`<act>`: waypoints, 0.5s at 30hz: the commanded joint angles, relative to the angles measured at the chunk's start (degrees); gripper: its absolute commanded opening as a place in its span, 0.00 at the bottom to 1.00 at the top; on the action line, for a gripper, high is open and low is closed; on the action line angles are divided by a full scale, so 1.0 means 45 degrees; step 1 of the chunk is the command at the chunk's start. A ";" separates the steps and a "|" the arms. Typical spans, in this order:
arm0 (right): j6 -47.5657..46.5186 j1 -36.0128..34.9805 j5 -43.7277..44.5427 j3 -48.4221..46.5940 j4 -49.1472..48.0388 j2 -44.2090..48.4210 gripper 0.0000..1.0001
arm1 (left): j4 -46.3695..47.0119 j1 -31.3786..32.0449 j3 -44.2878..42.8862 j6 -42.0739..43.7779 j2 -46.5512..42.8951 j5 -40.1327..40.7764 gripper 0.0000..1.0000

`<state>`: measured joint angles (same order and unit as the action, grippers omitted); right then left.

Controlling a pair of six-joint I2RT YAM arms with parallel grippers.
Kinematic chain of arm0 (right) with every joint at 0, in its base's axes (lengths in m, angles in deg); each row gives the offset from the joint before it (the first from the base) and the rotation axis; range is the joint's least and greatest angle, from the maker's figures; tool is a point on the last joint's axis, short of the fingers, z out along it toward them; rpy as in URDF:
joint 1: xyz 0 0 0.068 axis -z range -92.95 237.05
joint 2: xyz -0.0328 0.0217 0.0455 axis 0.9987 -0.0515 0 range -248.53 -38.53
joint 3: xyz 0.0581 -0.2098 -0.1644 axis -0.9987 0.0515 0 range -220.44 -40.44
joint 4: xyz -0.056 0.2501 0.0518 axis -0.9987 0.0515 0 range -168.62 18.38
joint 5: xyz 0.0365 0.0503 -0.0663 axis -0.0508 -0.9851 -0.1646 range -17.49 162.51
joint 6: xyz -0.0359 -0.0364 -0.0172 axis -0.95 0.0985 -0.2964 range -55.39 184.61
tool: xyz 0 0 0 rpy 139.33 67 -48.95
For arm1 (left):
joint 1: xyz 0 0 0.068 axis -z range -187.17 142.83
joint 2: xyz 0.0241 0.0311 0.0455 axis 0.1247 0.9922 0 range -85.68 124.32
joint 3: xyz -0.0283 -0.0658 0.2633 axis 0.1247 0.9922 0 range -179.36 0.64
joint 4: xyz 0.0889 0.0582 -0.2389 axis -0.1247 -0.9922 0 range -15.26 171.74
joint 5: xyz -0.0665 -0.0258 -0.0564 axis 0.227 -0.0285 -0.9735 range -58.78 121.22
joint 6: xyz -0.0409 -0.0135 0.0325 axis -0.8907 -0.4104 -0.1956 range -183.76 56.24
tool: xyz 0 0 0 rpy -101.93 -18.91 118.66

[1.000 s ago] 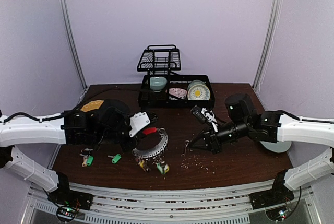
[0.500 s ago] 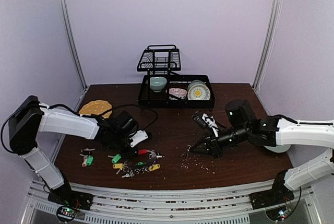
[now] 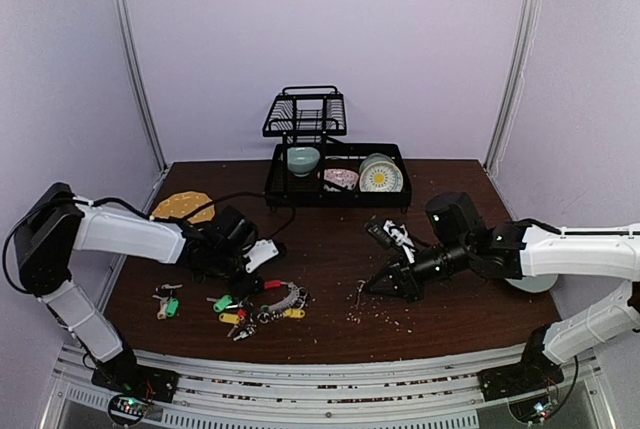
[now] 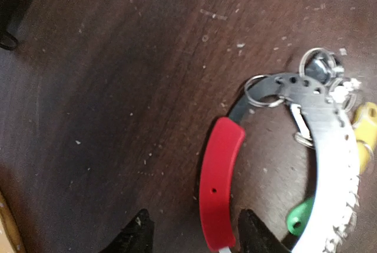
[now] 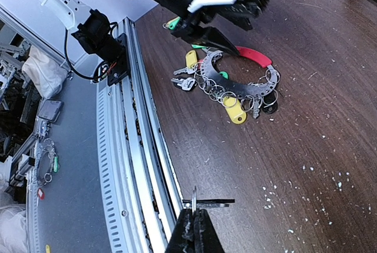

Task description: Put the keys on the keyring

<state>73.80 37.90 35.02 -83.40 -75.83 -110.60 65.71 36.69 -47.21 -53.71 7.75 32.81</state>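
The keyring (image 3: 280, 298) lies flat on the table, a metal ring with a red arc (image 4: 219, 183), silver keys and yellow and green tags; it also shows in the right wrist view (image 5: 235, 85). My left gripper (image 4: 195, 238) is open, its black fingertips (image 4: 138, 236) on either side of the red arc's near end, not closed on it. Loose keys with green tags (image 3: 171, 305) (image 3: 222, 302) lie to the left of the ring. My right gripper (image 5: 195, 220) is shut on a small key with a split ring (image 5: 203, 202), held above the table's front right.
A black dish rack (image 3: 335, 177) with a bowl and plates stands at the back. A yellow round pad (image 3: 182, 205) lies at the left and a white plate (image 3: 530, 282) at the right. Crumbs (image 3: 380, 315) dot the wood. The metal rail (image 5: 132, 147) runs along the front edge.
The left gripper lowered the keyring, which it held raised a second ago, onto the table and opened. The right gripper, still holding its key, shifted slightly left.
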 commanded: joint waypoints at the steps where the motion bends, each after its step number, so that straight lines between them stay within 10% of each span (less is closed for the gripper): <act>1: -0.0016 0.0039 -0.0375 -0.0052 -0.0296 0.0093 0.00 | 0.1421 0.0599 0.0723 0.1612 -0.3403 -0.1627 0.54; 6: 0.0023 0.0061 -0.0465 0.0109 -0.0557 0.0242 0.00 | 0.0654 0.4296 0.1436 0.4711 -0.3787 -0.1911 0.38; 15: -0.0036 0.0062 -0.0572 0.0508 -0.0788 0.0649 0.00 | -0.0547 0.4205 -0.1283 0.4469 0.0283 -0.0339 0.39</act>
<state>73.82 37.92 33.44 -82.68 -77.84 -110.05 63.54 57.87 -46.88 -32.95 5.19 27.43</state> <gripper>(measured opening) 0.009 0.403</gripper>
